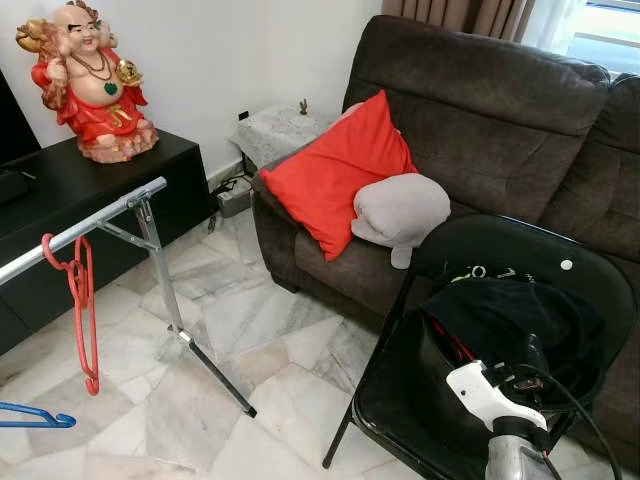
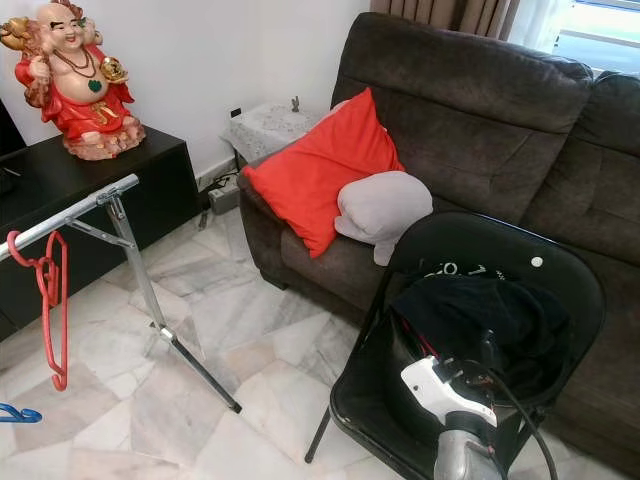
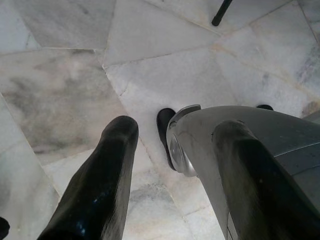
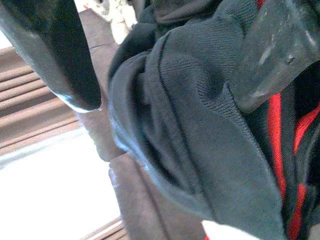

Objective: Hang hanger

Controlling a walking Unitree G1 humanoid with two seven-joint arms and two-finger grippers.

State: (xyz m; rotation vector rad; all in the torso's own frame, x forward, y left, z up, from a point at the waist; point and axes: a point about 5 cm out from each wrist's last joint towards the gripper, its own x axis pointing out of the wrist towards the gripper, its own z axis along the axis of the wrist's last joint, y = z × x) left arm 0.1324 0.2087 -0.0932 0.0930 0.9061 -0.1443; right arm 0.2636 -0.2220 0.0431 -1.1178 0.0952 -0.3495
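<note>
A red hanger [image 1: 85, 310] hangs by its hook on the silver rail [image 1: 90, 222] of a drying rack at the left. Below it the end of a blue hanger [image 1: 35, 418] juts in at the frame's edge. A dark garment [image 1: 510, 320] lies heaped on a black folding chair [image 1: 565, 262], with something red [image 1: 450, 340] showing under it. My right gripper [image 4: 165, 55] reaches into that heap, open, its fingers [image 4: 55, 50] either side of a fold of the dark cloth. My left gripper [image 3: 175, 127] hangs open above the marble floor.
A brown sofa [image 1: 480, 120] with a red cushion [image 1: 335, 170] and a grey pillow [image 1: 400, 208] stands behind the chair. A black cabinet [image 1: 80, 190] carrying a red figurine [image 1: 92, 80] is behind the rack. The rack's leg [image 1: 215, 370] slants across the floor.
</note>
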